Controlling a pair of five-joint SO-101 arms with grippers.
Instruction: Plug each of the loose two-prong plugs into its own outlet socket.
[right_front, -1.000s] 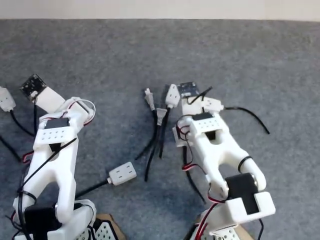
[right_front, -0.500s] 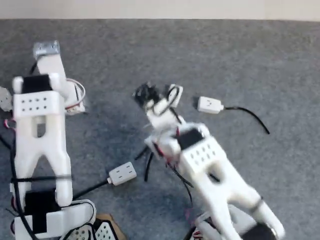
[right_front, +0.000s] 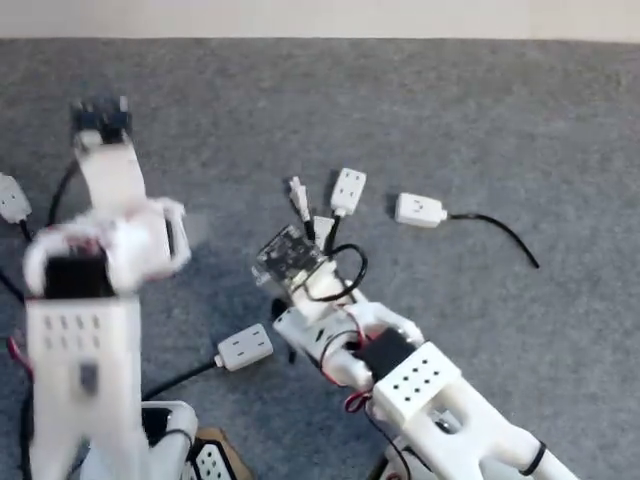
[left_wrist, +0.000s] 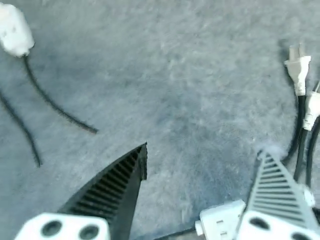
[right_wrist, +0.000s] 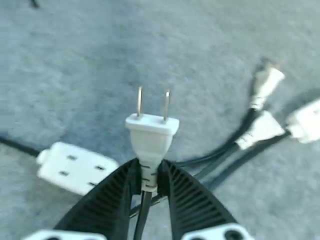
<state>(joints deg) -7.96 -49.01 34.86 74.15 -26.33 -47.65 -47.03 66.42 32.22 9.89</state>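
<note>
White two-prong plug (right_wrist: 151, 132) is clamped in the right gripper (right_wrist: 150, 167). Both black ribbed fingers (right_wrist: 115, 200) are closed on its ridged neck, right where the black cord (right_wrist: 142, 210) exits. Plug body is white moulded plastic with a flared flat face. Its two thin bare metal blades (right_wrist: 140, 102) are parallel and straight, pointing away from the wrist. It is held clear above the grey carpet-like table cover (right_front: 500, 120), not in any socket.

Flat on the cover near the held plug, off to one side and not touching, lies the nearest outlet block (right_wrist: 75, 167). It is white and rectangular, with several slot pairs on its top face. High view puts it between the two arms, its black lead running toward the left arm's base.

Two more loose white plugs lie at table centre, beyond the white right arm (right_front: 420, 390). These are the upper loose plug (right_front: 297, 192), blades toward the far side, and the lower loose plug (right_front: 322, 228) close by it. Their black cords trail back under the right wrist. The second outlet block (right_front: 347, 188) sits just beside them. The third outlet block (right_front: 419, 209) is a little further right, cord curving off right. The fourth outlet block (right_front: 12, 197) is at the table's left edge.

At far left, the left gripper (left_wrist: 202, 150) hovers over bare cover, ribbed fingers (left_wrist: 120, 185) spread wide.
</note>
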